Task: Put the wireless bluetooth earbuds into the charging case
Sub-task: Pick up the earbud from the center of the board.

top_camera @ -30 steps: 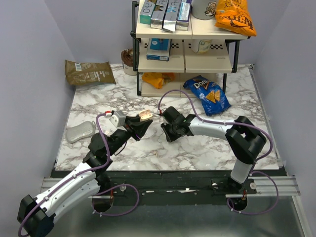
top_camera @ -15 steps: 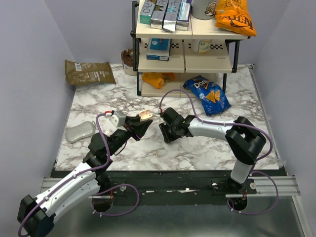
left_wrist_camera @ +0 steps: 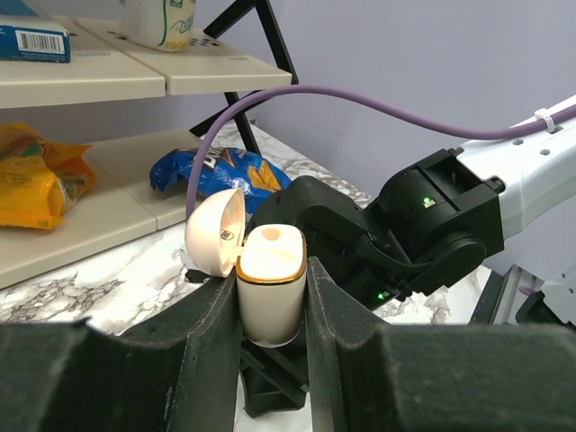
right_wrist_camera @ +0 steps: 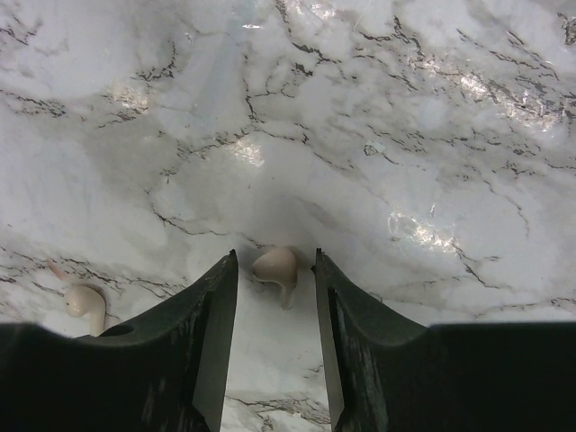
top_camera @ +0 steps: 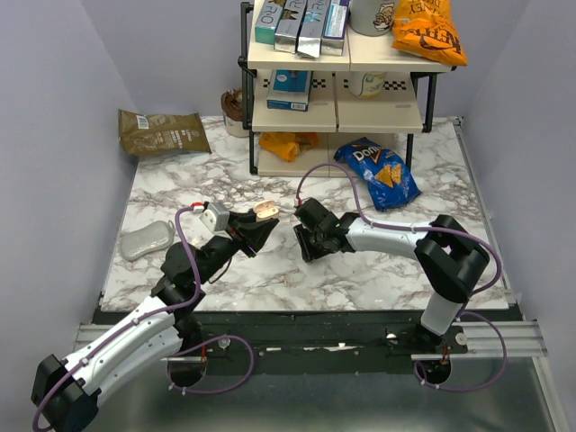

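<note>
1. The charging case (left_wrist_camera: 270,292) is being held upright by the left gripper (left_wrist_camera: 273,270), with the left fingers (left_wrist_camera: 202,337) clamped on its lower body.
2. Its lid (left_wrist_camera: 216,232) is standing open, tilted toward 10 o'clock in the left wrist view.
3. In the top view the case (top_camera: 265,210) is being held above the marble table (top_camera: 378,288), at 9 o'clock of the right gripper (top_camera: 306,245), near it but apart.
4. The right gripper (right_wrist_camera: 274,259) is being pointed down at the table, with its jaws held partway apart and nothing gripped.
5. One cream earbud (right_wrist_camera: 275,268) is being straddled by the right fingers (right_wrist_camera: 214,324). It is lying on the marble with a gap on each side.
6. A second cream earbud (right_wrist_camera: 83,301) is lying at 8 o'clock of the first, outside the fingers.
7. No earbud is sitting in the case.
8. A blue chip bag (top_camera: 378,171) is lying at 1 o'clock of the right gripper, and a shelf rack (top_camera: 337,99) is standing at 12 o'clock.
</note>
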Controlling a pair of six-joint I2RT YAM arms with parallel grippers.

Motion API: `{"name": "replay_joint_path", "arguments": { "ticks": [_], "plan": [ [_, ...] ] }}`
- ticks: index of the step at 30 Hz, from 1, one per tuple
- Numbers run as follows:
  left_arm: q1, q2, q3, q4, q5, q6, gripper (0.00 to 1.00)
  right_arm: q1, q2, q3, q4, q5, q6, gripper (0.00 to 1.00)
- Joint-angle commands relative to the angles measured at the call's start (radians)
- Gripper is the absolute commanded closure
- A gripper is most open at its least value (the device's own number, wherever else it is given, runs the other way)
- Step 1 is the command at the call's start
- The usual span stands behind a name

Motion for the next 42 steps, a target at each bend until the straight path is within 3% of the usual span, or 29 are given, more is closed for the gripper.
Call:
{"name": "replay_joint_path", "arguments": {
  "ticks": [1, 16, 19, 26, 33, 42],
  "plan": [
    [-0.007, -0.014, 0.005, 0.003, -0.009, -0.012, 1.00, 0.017, 0.010, -0.041, -0.056, 0.021, 0.028, 0.52],
    [-0.012, -0.023, 0.002, -0.005, -0.018, -0.007, 1.00, 0.029, 0.021, -0.031, -0.059, 0.007, 0.025, 0.69],
    [-0.012, -0.020, 0.003, -0.002, -0.017, -0.009, 1.00, 0.027, 0.015, -0.035, -0.059, 0.006, 0.027, 0.75],
    [-0.012, -0.022, 0.005, -0.007, -0.018, -0.007, 1.00, 0.029, -0.020, -0.032, -0.062, 0.044, 0.031, 0.99],
    [-0.012, -0.014, 0.018, -0.005, -0.026, 0.005, 1.00, 0.027, -0.154, 0.013, -0.114, 0.171, 0.007, 0.99],
    [-0.013, 0.039, 0.074, 0.032, -0.041, 0.052, 1.00, 0.027, -0.321, 0.194, -0.228, 0.284, -0.096, 0.99]
  ]
}}
